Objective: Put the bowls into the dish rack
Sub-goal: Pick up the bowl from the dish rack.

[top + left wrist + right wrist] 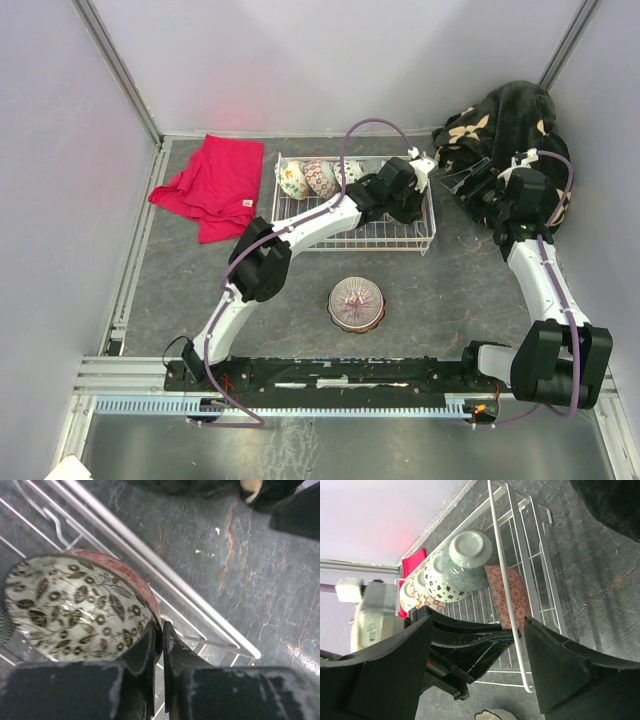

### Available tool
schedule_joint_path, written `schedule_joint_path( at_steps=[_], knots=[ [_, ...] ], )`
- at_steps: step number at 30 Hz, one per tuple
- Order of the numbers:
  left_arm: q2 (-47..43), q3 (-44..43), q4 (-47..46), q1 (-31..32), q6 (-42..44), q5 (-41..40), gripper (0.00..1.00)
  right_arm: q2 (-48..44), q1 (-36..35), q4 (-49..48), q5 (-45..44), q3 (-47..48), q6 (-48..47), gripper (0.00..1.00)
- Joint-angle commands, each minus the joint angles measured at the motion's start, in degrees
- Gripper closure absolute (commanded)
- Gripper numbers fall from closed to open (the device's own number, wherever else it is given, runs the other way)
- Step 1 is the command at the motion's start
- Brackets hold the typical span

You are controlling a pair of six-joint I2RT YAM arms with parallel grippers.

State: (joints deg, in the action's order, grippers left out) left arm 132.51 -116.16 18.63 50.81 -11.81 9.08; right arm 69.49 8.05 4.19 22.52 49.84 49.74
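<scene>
Dish rack (400, 237) holds a red bowl (75, 605) at its right end, its rim pinched by the left fingers (142, 655). Right fingers (560, 665) spread wide, empty, beside the rack

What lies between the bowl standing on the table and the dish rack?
Nothing: the top view shows only bare table between the bowl and the rack.

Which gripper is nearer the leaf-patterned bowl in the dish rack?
Left. The left gripper pinches the leaf-patterned bowl by its rim inside the dish rack; the right gripper hangs beyond the rack's right end.
</scene>
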Motion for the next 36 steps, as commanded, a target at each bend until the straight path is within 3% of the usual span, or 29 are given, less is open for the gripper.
schedule_joint_path(
  at_steps=[1,13,17,26,36],
  knots=[
    [-1.37,-2.20,0.09,0.12,1.47,-0.97,0.97,0.12,0.33,-2.98,1.14,-0.06,0.35,0.19],
    [-11.30,6.50,-7.34,0.10,-1.75,1.95,0.97,-0.30,0.50,-2.95,1.21,-0.13,0.25,0.19],
    [-14.72,10.80,-13.57,-0.58,-4.72,4.64,0.97,-0.46,0.40,-2.96,1.21,-0.19,0.24,0.19],
    [-17.76,23.81,-42.42,-6.42,-23.49,18.00,0.97,-0.11,0.52,-3.63,0.66,-0.09,-0.41,0.19],
    [-10.82,28.36,-73.95,-10.90,-46.01,17.99,0.97,3.91,0.43,-4.90,-1.61,2.31,-1.93,0.19]
  ],
)
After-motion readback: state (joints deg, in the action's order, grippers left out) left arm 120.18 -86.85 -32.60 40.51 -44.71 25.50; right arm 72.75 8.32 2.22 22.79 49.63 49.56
